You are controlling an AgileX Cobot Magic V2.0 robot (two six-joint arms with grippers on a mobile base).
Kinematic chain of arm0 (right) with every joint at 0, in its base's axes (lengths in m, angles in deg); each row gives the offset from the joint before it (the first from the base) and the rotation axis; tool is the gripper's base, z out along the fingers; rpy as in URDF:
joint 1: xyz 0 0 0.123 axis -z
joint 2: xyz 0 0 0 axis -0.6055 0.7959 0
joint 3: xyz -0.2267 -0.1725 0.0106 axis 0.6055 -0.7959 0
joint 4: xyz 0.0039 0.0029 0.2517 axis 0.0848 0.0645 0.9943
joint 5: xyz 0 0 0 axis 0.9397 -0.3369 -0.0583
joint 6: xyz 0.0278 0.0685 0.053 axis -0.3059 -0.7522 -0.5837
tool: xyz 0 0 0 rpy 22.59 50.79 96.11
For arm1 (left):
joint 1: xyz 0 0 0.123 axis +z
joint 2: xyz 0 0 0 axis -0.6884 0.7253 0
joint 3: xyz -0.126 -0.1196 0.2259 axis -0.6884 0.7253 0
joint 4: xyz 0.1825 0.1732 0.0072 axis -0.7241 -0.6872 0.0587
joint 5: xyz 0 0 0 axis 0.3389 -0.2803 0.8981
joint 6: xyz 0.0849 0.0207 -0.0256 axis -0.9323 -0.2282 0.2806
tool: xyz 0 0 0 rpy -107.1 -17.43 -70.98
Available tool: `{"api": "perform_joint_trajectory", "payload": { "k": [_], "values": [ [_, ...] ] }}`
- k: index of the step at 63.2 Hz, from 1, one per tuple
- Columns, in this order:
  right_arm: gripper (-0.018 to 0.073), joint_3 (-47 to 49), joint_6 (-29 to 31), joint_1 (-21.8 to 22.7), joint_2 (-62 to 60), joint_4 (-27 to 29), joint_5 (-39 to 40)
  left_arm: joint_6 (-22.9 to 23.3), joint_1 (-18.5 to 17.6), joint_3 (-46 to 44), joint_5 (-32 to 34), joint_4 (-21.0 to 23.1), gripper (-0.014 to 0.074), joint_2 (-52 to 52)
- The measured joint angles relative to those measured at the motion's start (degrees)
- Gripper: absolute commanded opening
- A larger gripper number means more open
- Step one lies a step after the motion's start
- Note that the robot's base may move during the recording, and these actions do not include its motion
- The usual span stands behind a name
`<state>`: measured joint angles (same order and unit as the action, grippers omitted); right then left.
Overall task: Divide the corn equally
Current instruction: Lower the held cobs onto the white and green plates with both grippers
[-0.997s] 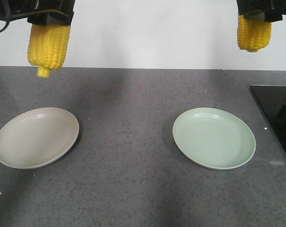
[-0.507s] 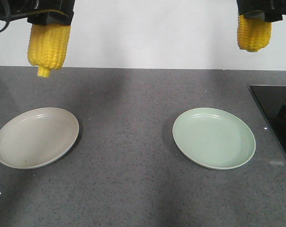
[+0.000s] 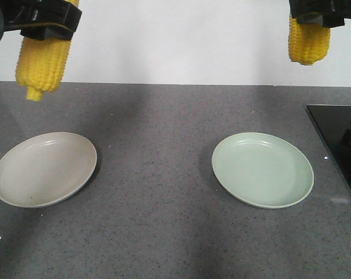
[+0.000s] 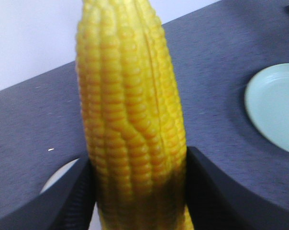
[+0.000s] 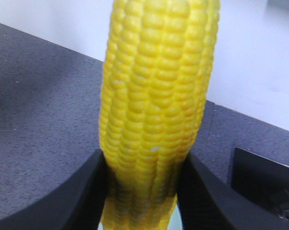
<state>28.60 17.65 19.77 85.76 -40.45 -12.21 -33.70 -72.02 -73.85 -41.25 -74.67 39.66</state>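
Note:
Two yellow corn cobs hang upright in the air. My left gripper (image 3: 45,26) is shut on one corn cob (image 3: 42,61), stub end down, high above the far side of the beige plate (image 3: 45,168). In the left wrist view that corn cob (image 4: 130,110) fills the middle, clamped by my left gripper (image 4: 137,191). My right gripper (image 3: 312,17) is shut on the other corn cob (image 3: 309,43), high above and behind the green plate (image 3: 262,170). The right wrist view shows this corn cob (image 5: 156,105) clamped by my right gripper (image 5: 142,191).
The plates lie on a dark grey speckled counter (image 3: 158,226) with a white wall behind. A black glossy hob (image 3: 341,142) sits at the counter's right edge. The green plate (image 4: 273,105) shows at the right in the left wrist view.
My left gripper has moved left and slightly down with its corn cob. The right gripper and its cob have barely shifted.

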Motion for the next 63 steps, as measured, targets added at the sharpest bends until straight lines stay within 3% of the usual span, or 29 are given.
{"api": "perform_joint_trajectory", "payload": {
  "k": [12, 17, 43, 63],
  "values": [
    [-0.0006, 0.00, 3.26, 0.00, 3.21, 4.96, -2.41, 3.82, 0.00, 3.13, 0.05, -9.12, -0.0006, 0.00],
    [-0.0006, 0.00, 4.34, 0.00, 5.62, 6.05, -4.65, 4.33, 0.65, 6.34, 0.18, -10.37, -0.0006, 0.00],
    [-0.0006, 0.00, 5.01, 0.00, 19.32, 6.27, -10.73, 8.77, 9.25, 28.90, 11.04, -9.23, -0.0006, 0.10],
    [-0.0006, 0.00, 3.30, 0.00, 24.91, 6.65, -10.60, 9.08, 13.86, 35.77, 15.56, -4.10, -0.0006, 0.10]
  ]
}}
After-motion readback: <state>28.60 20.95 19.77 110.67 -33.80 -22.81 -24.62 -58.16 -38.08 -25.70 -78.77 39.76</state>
